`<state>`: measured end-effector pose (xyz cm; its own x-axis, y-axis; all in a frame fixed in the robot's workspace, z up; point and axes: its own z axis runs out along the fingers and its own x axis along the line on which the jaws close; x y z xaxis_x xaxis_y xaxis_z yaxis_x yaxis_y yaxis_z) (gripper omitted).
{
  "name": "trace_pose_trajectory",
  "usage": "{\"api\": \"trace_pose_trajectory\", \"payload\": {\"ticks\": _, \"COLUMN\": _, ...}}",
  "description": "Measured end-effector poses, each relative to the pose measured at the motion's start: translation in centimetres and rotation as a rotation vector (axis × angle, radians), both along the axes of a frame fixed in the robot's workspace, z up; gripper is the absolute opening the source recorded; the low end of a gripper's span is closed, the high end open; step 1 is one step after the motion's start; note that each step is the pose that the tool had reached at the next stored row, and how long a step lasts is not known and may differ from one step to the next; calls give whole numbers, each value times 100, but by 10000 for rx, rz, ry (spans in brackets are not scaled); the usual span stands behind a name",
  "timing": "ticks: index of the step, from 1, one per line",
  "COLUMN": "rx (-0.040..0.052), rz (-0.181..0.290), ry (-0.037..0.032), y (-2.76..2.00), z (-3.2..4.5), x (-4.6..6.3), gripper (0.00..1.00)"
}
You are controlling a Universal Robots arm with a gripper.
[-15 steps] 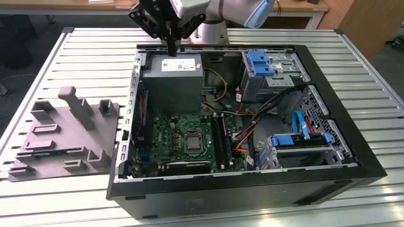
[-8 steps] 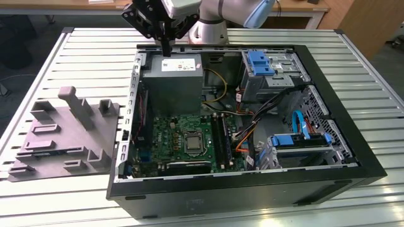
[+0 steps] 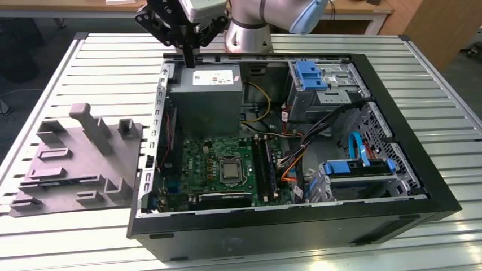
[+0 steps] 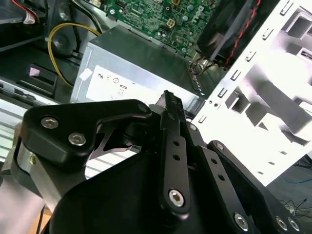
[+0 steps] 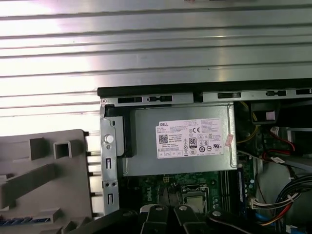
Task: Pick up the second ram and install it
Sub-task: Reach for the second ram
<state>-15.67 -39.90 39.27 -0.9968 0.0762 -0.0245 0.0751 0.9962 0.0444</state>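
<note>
Overhead, the pincer (image 3: 189, 64) hung above the power supply (image 3: 205, 99), fingers (image 4: 171, 127) pressed together with nothing visibly between them. A ram stick lay in the grey fixture.

1. One open computer case (image 3: 301, 231), on one slatted tabletop (image 3: 429, 68).
2. One robot arm (image 3: 256, 22), carrying one tool (image 3: 189, 59).
3. One grey power supply (image 3: 205, 110), one pale label (image 3: 216, 77) on it.
4. One green motherboard (image 3: 200, 169), one processor socket (image 3: 228, 171).
5. Two blue drive brackets: far bracket (image 3: 310, 74), near bracket (image 3: 353, 167).
6. One grey moulded fixture (image 3: 75, 169).
7. One yellow cable loop (image 3: 262, 99).
8. Memory sticks: count unclear.
</note>
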Motion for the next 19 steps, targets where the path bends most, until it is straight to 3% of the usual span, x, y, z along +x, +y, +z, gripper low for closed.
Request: {"api": "trace_pose_trajectory", "payload": {"ticks": 19, "rx": 0, "rz": 0, "ry": 0, "y": 0, "z": -4, "x": -376, "gripper": 11}}
